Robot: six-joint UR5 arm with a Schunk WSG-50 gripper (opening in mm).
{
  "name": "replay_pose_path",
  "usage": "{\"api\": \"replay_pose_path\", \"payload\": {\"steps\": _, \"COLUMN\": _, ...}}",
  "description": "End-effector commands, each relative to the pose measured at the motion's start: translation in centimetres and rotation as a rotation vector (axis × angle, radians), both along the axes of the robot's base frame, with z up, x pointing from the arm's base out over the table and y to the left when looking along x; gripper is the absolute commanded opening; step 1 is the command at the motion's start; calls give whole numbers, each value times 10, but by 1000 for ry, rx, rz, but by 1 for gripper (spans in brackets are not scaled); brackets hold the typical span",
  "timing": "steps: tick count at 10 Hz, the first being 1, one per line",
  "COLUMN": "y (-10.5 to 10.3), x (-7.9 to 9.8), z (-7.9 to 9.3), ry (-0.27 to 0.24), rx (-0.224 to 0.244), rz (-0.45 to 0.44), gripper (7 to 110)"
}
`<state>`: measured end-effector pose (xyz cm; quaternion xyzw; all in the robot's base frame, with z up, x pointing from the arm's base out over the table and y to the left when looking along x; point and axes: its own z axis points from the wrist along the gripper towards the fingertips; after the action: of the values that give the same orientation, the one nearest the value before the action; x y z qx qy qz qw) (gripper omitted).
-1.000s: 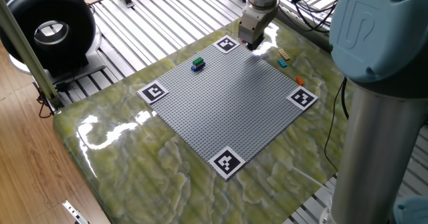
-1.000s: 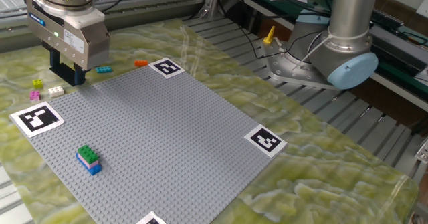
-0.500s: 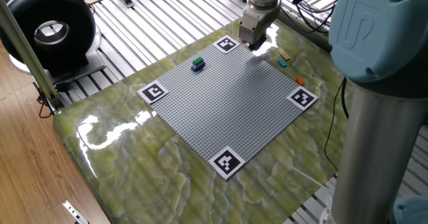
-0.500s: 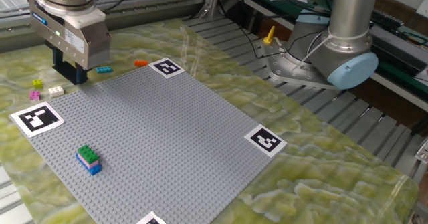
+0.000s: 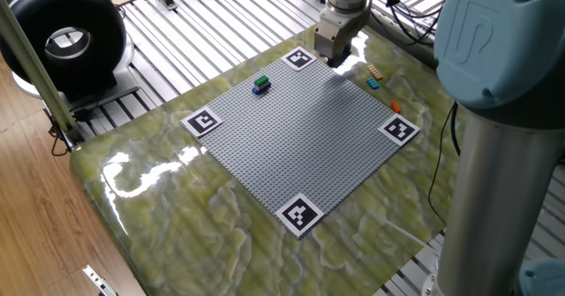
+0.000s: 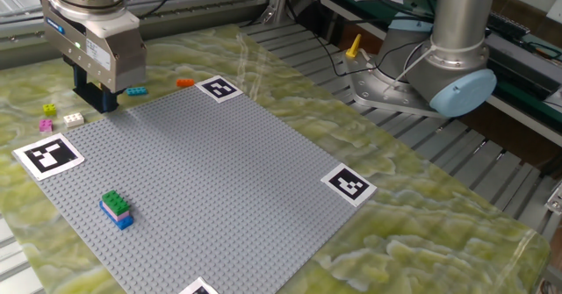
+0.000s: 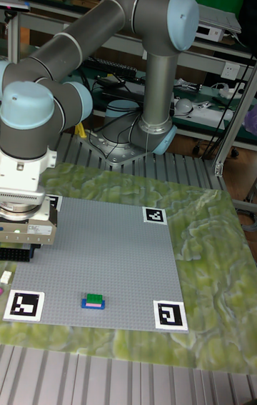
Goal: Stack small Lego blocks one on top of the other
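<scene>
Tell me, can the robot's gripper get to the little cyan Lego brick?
Probably yes. The small cyan plastic Lego brick lies next to a tan one on the green marbled tabletop, just beside the gripper. Nothing covers it.

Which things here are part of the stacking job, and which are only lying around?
Job: green-on-blue stack, cyan block, orange block, pink block, white block, gripper.
Lying about: marker tags, yellow handle, black fan.

Grey tubular arm point(image 7: 93, 26), pale-blue joint caps, silver end effector point(image 6: 93, 96).
</scene>
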<state>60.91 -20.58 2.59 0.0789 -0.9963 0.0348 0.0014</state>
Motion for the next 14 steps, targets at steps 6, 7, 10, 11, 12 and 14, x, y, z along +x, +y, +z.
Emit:
{"api": "replay_pose_path", "payload": {"steps": 6, "y": 9, "x": 2, "z": 2, "ry": -6, "rx": 37, "rz": -27, "gripper": 7}}
{"api": "replay_pose_path", "payload": {"steps": 7, "y": 13, "x": 3, "z": 4, "ry": -6, "rx": 40, "rz": -28, "gripper": 7}}
{"api": "replay_pose_path", "payload": {"steps": 10, "y": 29, "x": 15, "z": 8, "ry": -11, "rx": 62, "rz": -37, "gripper": 7}}
{"api": "replay_pose_path", "payload": {"steps": 11, "y": 36, "x": 21, "z": 11, "ry": -16, "rx": 65, "rz": -37, "gripper": 7}}
{"api": "replay_pose_path", "payload": {"steps": 12, "y": 49, "x": 27, "z": 15, "ry": -16, "rx": 82, "rz": -51, "gripper": 7}}
{"api": "replay_pose_path", "payload": {"steps": 14, "y": 77, "x": 45, "z": 21, "ry": -31, "rx": 112, "rz": -81, "gripper": 7}}
